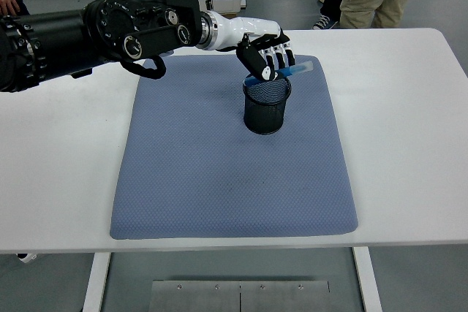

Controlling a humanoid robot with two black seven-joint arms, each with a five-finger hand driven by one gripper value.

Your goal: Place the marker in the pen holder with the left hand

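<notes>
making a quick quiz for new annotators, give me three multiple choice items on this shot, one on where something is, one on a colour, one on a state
1. Where does the pen holder stand?
A. on the bare table near its front edge
B. on the blue-grey mat, toward its far right part
C. on the floor beside the table

2. What colour is the marker?
A. blue
B. red
C. yellow

3. What is the left hand doing?
A. resting flat on the mat, holding nothing
B. gripping the holder's rim
C. holding the marker, tilted, just over the holder's mouth

Answers:
1. B, the black mesh cup sits on the mat, right of centre and toward the far edge.
2. A, the shaft sticking out past the fingers is blue.
3. C, the fingers wrap the marker, its lower end at the holder's opening.
</notes>
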